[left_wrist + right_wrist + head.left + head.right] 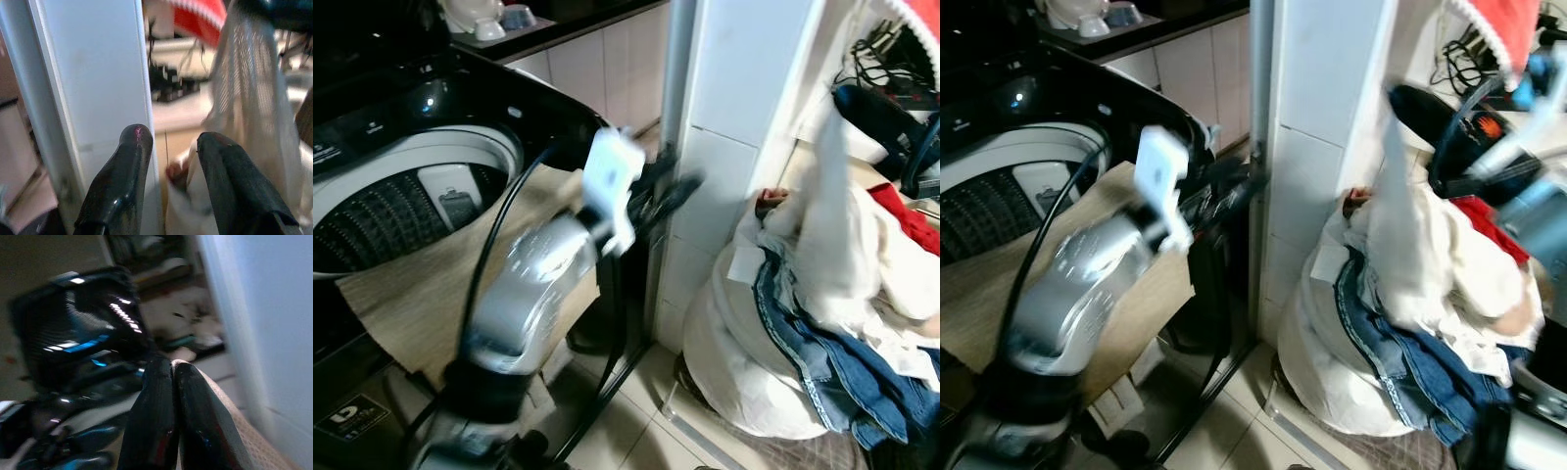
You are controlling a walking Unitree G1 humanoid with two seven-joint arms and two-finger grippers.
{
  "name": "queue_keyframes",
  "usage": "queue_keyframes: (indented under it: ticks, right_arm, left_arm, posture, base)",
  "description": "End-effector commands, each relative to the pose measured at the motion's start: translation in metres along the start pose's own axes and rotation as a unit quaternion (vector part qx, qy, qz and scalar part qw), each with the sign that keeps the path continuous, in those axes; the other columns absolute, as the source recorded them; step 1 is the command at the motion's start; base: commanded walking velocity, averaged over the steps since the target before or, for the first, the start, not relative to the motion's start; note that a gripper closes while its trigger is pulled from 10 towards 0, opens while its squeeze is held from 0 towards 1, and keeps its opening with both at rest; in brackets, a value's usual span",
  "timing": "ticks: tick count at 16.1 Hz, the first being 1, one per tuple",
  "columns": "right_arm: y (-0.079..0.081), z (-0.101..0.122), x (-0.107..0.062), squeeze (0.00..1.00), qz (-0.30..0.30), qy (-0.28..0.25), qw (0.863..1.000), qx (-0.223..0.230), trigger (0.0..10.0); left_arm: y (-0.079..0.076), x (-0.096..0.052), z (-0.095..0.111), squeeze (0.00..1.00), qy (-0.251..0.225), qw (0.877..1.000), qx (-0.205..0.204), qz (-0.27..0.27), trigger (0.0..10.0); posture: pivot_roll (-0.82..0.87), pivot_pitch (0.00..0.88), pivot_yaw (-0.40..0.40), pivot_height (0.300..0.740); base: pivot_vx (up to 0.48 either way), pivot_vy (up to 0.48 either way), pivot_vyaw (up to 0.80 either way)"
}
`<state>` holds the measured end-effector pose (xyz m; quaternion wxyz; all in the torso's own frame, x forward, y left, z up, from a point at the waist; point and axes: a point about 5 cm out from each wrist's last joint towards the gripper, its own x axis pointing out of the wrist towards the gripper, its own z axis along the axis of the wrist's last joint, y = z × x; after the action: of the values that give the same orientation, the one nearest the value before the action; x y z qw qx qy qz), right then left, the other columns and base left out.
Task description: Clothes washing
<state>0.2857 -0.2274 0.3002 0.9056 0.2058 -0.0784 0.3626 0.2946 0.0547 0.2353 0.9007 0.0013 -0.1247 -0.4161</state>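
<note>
Cloth [1400, 245] hangs pinched in right pincer [172, 369]; left pincer [168, 147] spread near pillar edge [729, 147].

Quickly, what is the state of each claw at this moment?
Left claw: open, holding nothing, pointed toward the laundry pile.
Right claw: closed on a white garment lifted above the pile.
</note>
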Motion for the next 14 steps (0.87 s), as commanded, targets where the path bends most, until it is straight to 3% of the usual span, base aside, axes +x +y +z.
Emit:
queue_keyframes:
  ticks: [1, 2, 7, 9, 10, 11, 13, 14]
  right_arm:
    - [0.015, 0.005, 0.01, 0.0, 0.043, -0.022, 0.999, 0.021, 0.0]
    - [0.024, 0.005, 0.019, 0.0, 0.071, -0.039, 0.996, 0.049, 0.0]
    - [0.046, 0.003, 0.033, 0.0, 0.118, -0.082, 0.979, 0.145, 0.0]
    - [0.051, 0.002, 0.035, 0.0, 0.123, -0.077, 0.978, 0.153, 0.0]
    - [0.052, 0.002, 0.035, 0.0, 0.124, -0.074, 0.978, 0.153, 0.0]
    - [0.053, 0.002, 0.034, 0.0, 0.122, -0.07, 0.978, 0.153, 0.0]
    - [0.052, 0.001, 0.033, 0.0, 0.112, -0.064, 0.98, 0.154, 0.0]
    - [0.052, 0.0, 0.033, 0.0, 0.107, -0.062, 0.98, 0.156, 0.0]
  left_arm:
    - [0.004, 0.006, 0.006, 1.0, -0.019, 1.0, -0.014, 0.005, 10.0]
    - [-0.001, 0.014, 0.013, 1.0, -0.043, 0.998, -0.041, -0.01, 10.0]
    - [-0.028, 0.028, 0.011, 1.0, -0.063, 0.992, -0.088, -0.069, 10.0]
    - [-0.035, 0.032, 0.006, 1.0, -0.056, 0.994, -0.062, -0.065, 10.0]
    - [-0.036, 0.033, 0.004, 0.88, -0.051, 0.995, -0.055, -0.067, 10.0]
    - [-0.039, 0.034, 0.002, 0.0, -0.05, 0.995, -0.054, -0.066, 10.0]
    - [-0.045, 0.034, 0.004, 0.0, -0.062, 0.992, -0.073, -0.082, 10.0]
    - [-0.047, 0.033, 0.001, 0.0, -0.052, 0.992, -0.068, -0.09, 4.7]
  posture:
    - [-0.14, 0.0, 0.024, 0.74]
    - [-0.14, 0.0, 0.023, 0.74]
    - [-0.16, 0.0, 0.019, 0.74]
    - [-0.16, 0.0, 0.016, 0.74]
    - [-0.16, 0.0, 0.016, 0.74]
    - [-0.16, 0.0, 0.012, 0.74]
    - [-0.16, 0.0, 0.011, 0.74]
    - [-0.16, 0.0, 0.01, 0.74]
  base:
    - [0.0, 0.0, 0.0]
    - [0.0, 0.0, 0.0]
    - [0.0, 0.0, 0.0]
    - [0.0, 0.0, 0.0]
    - [0.0, 0.0, 0.0]
    - [0.0, 0.0, 0.0]
    - [0.0, 0.0, 0.0]
    - [0.0, 0.0, 0.0]
